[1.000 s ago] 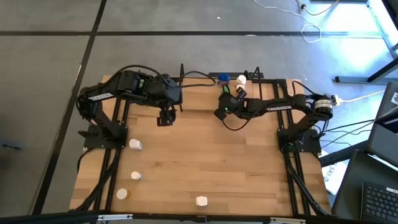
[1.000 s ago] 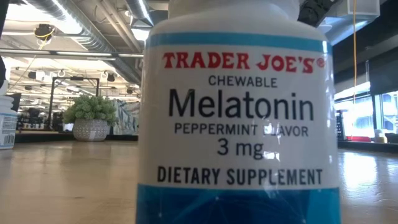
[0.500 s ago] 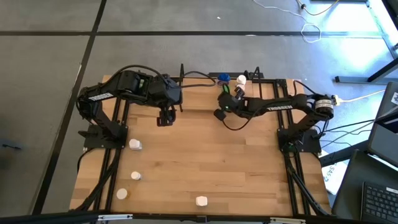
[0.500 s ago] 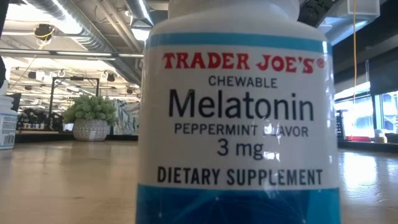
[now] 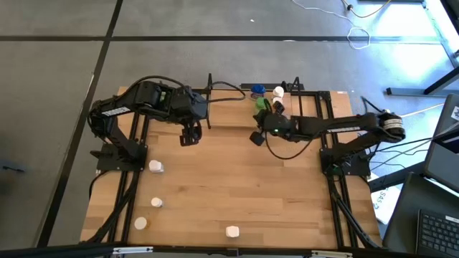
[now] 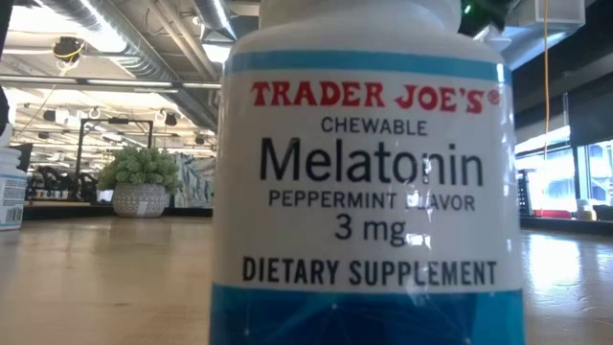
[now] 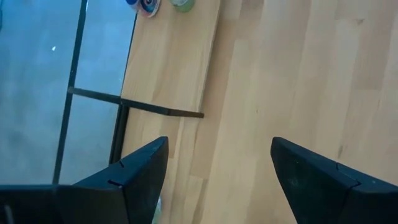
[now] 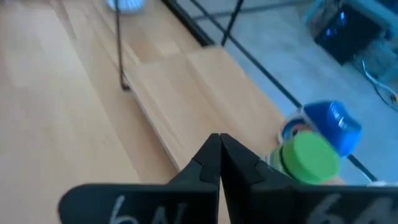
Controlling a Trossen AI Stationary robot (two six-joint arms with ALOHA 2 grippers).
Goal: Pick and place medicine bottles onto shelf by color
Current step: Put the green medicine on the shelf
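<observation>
The shelf [image 5: 244, 107], a light-wood board with black end frames, stands at the table's far edge. On it stand a blue bottle [image 5: 257, 90], a green bottle [image 5: 259, 104] and a white one [image 5: 278, 92]. In the right wrist view the green bottle [image 8: 309, 155] stands partly in front of the blue bottle [image 8: 333, 124]. My right gripper [image 5: 254, 136] is shut and holds nothing, just near of the shelf [image 8: 186, 87]. My left gripper [image 5: 188, 137] hangs open above the table, left of the shelf [image 7: 168, 62]. Several white bottles [image 5: 155, 166] stand upright at the near left.
A large Melatonin bottle [image 6: 369, 182] stands right in front of the low camera and hides most of the table. Another white bottle [image 5: 232, 231] is at the near edge. A potted plant [image 6: 141, 177] shows far behind. Bare wood lies across the table's middle [image 5: 237, 179].
My right gripper has drawn back from the shelf toward the table's near edge and risen, staying shut. The green bottle, hidden under it before, now shows standing on the shelf.
</observation>
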